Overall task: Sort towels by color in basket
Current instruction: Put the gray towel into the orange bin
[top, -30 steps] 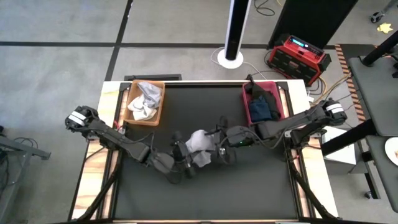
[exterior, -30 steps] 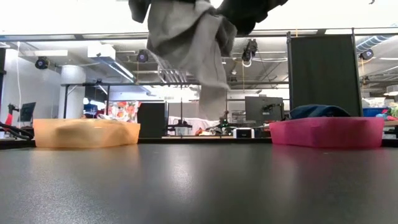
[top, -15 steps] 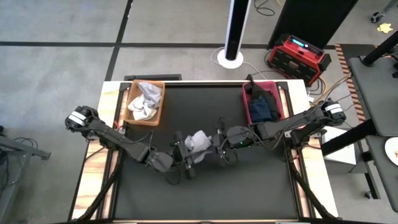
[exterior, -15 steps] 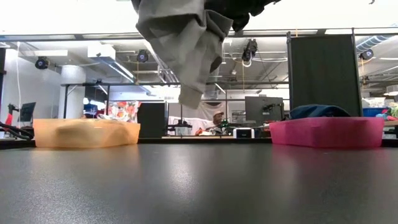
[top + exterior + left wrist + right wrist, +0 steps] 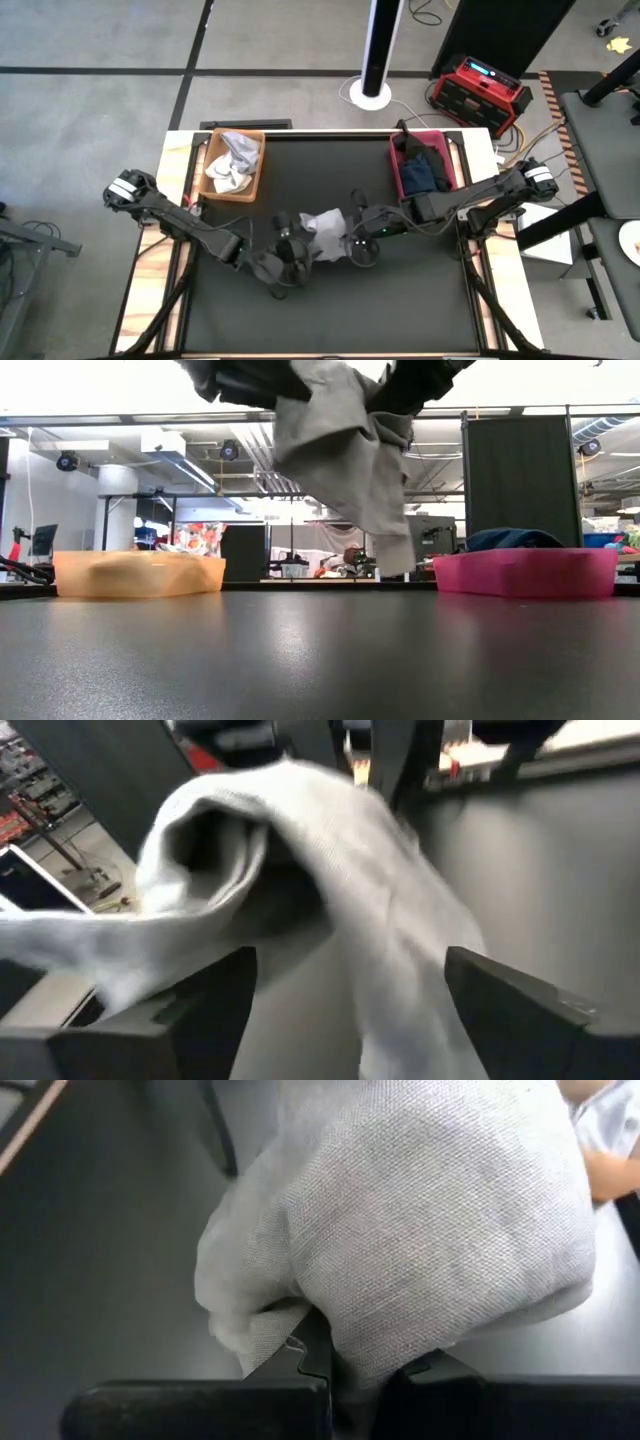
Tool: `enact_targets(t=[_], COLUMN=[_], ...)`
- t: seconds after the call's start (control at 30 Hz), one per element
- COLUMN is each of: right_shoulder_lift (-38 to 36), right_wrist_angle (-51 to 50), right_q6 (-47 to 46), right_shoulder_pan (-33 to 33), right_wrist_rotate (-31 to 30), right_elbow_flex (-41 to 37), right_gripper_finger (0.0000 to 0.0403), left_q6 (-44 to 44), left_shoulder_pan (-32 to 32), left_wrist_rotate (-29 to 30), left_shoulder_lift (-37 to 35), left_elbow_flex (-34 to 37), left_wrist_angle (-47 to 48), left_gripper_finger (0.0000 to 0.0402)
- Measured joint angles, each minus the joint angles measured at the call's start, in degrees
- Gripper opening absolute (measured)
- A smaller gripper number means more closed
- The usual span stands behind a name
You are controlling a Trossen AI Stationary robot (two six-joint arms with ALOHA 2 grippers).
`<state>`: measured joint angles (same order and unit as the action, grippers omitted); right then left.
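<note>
A light grey towel (image 5: 322,222) hangs in the air over the middle of the table. Its lower end (image 5: 395,550) is clear of the tabletop. My right gripper (image 5: 335,1365) comes in from the right and is shut on it. My left gripper (image 5: 350,970) faces it from the left, open wide. Its two fingers (image 5: 190,1010) stand on either side of the drooping cloth, and I cannot tell whether they touch it. An orange basket (image 5: 255,165) holds white and pale towels. A pink basket (image 5: 397,165) holds dark and navy ones. My right gripper pinches a bunched part of the towel (image 5: 300,1330) between its two shut fingers, several layers thick. The fingers slant downward from the table's right side. The cloth bulges over the fingers and hangs slack below them, lifted clear of the table.
The orange basket (image 5: 140,573) sits at the far left of the black tabletop and the pink basket (image 5: 525,572) at the far right. A red device (image 5: 480,90) and a white stand (image 5: 375,60) are on the floor beyond the far edge.
The towel has passed from my left gripper to my right. The left has opened and let go, and the right has shut on the cloth. The hanging end has swung toward the table's right, still clear of the tabletop.
</note>
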<state>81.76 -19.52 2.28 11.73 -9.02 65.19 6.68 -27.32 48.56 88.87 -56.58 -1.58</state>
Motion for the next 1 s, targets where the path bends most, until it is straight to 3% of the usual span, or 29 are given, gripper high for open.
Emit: enact_targets(t=[0.17,0.33,0.47,0.63,0.77,1.0], right_shoulder_lift=[0.0,0.0,0.0,0.0,0.0,0.0], right_wrist_angle=[-5.8,-9.9,-12.2,-11.7,-11.5,-11.5], right_q6=[0.0,-1.4,-2.2,-2.0,-1.7,-1.7], right_shoulder_pan=[0.0,0.0,0.0,0.0,0.0,0.0], right_wrist_rotate=[-0.3,-4.2,-5.1,-5.0,-5.0,-5.0], right_elbow_flex=[0.8,0.8,0.8,0.8,0.8,0.8], right_gripper_finger=[0.0018,0.0018,0.0017,0.0017,0.0017,0.0017], left_q6=[0.8,1.1,4.1,-1.9,-10.1,-15.8], left_shoulder_pan=[-0.6,-2.8,-5.3,-3.8,-0.8,4.8], left_wrist_rotate=[-0.1,-3.0,-1.3,1.3,-2.4,-10.4], left_shoulder_lift=[-0.5,-2.1,-4.3,-4.8,-3.0,-0.5], left_elbow_flex=[0.0,0.0,-1.6,-3.2,-3.6,-3.6], left_wrist_angle=[5.1,6.4,11.4,4.5,-1.1,-7.6], left_gripper_finger=[0.0322,0.0317,0.0312,0.0309,0.0308,0.0308])
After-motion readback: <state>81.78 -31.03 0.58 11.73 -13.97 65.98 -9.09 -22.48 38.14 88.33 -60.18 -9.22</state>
